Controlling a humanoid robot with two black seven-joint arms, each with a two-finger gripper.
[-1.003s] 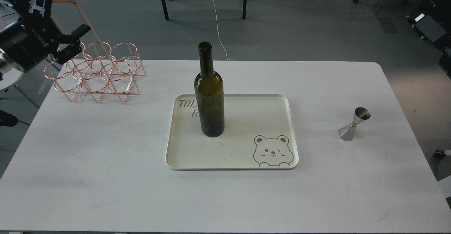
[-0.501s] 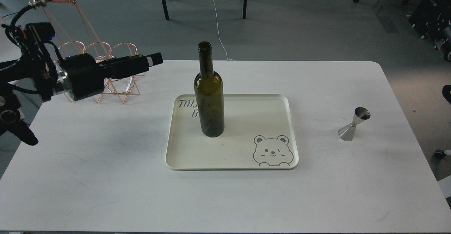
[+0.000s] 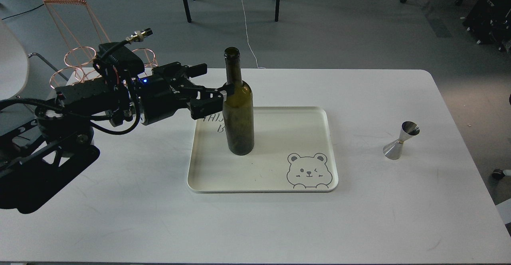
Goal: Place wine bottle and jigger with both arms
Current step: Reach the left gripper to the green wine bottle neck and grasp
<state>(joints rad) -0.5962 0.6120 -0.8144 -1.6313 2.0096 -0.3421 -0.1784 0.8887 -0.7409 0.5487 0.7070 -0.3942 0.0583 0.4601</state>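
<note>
1. While the left hand (image 3: 213,93) is held spread at shoulder height of the wine bottle (image 3: 238,109), approach for the grasp is judged the step in hand; fingers look to flank the glass, contact can't be told.
2. Bottle is seen upright on the cream tray (image 3: 319,115), left part, mid-worktop (image 3: 119,217).
3. Jigger (image 3: 400,140) is stood on worktop well right of tray, untouched; right hand not in view.
4. Next move prob. needed: hand closed squarely on bottle w/o tipping it, then a straight lift; copper wire rack (image 3: 76,57) sits behind the arm.
</note>
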